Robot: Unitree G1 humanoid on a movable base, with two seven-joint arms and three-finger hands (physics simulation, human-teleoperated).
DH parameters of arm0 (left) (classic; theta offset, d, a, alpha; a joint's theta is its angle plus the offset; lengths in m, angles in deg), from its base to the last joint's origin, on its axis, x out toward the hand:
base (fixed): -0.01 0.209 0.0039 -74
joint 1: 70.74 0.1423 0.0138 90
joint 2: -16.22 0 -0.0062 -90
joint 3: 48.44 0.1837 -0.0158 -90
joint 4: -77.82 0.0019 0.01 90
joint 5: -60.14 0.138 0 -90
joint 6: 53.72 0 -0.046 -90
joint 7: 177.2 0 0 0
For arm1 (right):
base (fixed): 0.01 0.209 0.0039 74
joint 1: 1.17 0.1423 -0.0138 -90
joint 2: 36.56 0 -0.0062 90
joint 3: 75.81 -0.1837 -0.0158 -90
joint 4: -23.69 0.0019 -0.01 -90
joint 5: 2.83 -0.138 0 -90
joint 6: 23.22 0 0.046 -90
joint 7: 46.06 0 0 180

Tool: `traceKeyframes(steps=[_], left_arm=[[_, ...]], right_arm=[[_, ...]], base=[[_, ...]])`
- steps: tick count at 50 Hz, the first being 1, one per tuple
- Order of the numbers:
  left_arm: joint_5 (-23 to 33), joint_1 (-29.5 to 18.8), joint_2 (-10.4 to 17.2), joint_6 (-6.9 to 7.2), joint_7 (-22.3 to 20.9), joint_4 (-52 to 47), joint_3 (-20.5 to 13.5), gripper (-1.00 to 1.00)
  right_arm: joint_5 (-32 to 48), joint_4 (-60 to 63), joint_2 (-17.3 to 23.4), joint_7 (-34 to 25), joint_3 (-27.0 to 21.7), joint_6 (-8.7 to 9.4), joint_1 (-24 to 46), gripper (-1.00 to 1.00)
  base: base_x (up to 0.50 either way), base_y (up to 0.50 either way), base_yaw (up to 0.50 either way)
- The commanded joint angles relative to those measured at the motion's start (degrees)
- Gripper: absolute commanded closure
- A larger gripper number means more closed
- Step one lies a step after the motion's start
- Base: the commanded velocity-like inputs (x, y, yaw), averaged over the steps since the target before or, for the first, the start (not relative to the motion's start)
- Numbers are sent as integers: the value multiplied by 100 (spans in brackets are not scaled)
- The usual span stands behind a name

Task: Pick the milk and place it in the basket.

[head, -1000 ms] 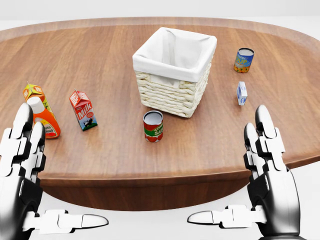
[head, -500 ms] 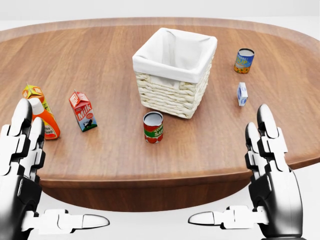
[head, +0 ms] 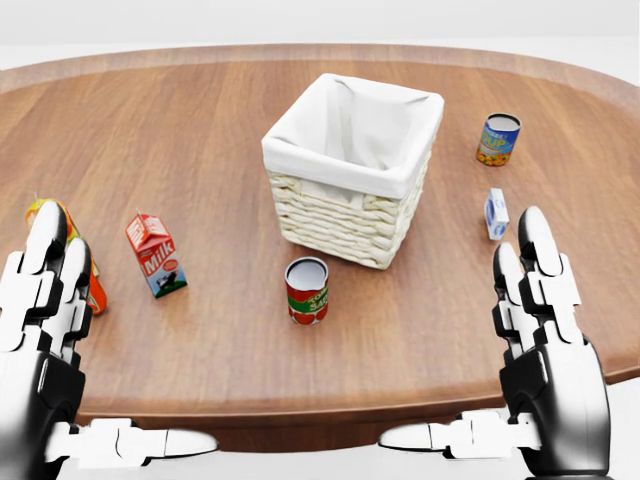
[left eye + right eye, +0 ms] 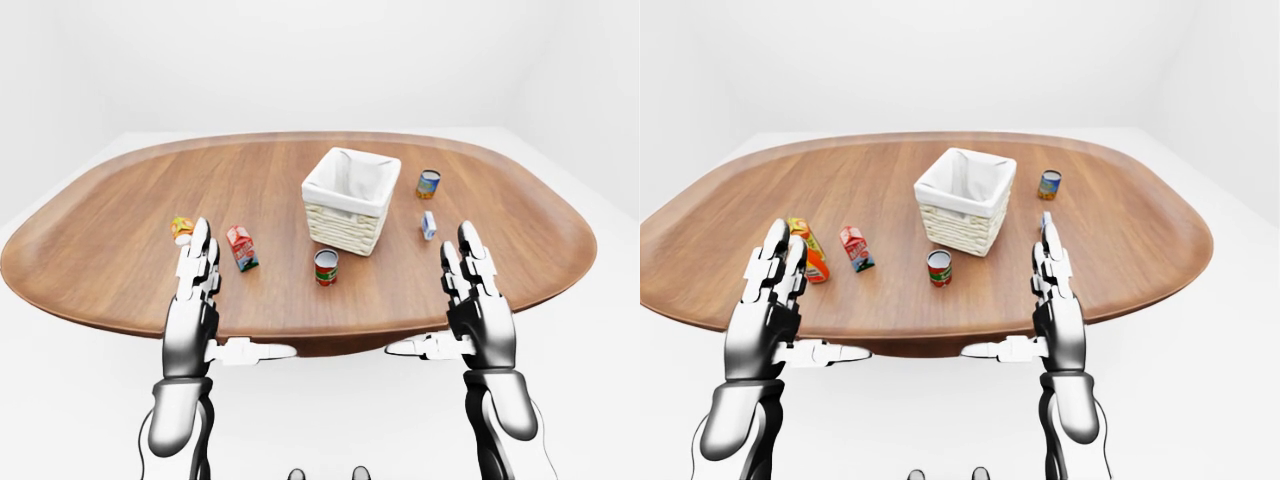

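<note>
An oval wooden worktop [image 3: 200,120] with a smooth grained surface carries a square woven basket [image 3: 352,170] lined with white cloth. The milk [image 3: 155,255], a small red gable-top carton, stands upright on the worktop, left of the basket and well apart from it in the head view. A red cylindrical can [image 3: 307,290] stands just below the basket. Both glossy white-and-black robot hands, the left robot hand [image 3: 45,330] and the right robot hand [image 3: 545,335], hover spread open at the near edge, empty.
</note>
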Motion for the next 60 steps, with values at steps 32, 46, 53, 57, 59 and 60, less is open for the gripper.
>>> traceKeyframes(steps=[32, 46, 53, 57, 59, 60], left_arm=[[102, 202, -13, 0, -62, -487, -8, -100], [124, 163, -23, 0, -28, -197, 2, -100], [69, 150, -24, 0, -54, -173, 12, -100], [97, 126, -29, 0, -7, -201, -25, -100], [24, 114, -27, 0, -61, -226, -24, -100], [10, 114, -22, 0, -77, -222, -18, -100]], right_arm=[[-27, 219, -15, -64, -36, 0, -108, -100], [-4, 195, -14, -57, -12, -36, -119, -100], [1, 176, -12, -55, -9, -52, -116, -100], [-13, 151, -11, -61, -14, -48, -102, -100], [-1, 163, -12, -61, 3, -60, -120, -100], [-4, 169, -10, -62, 4, -55, -121, -100]], base=[[24, 0, 0], [24, 0, 0], [24, 0, 0], [24, 0, 0], [24, 0, 0], [24, 0, 0]])
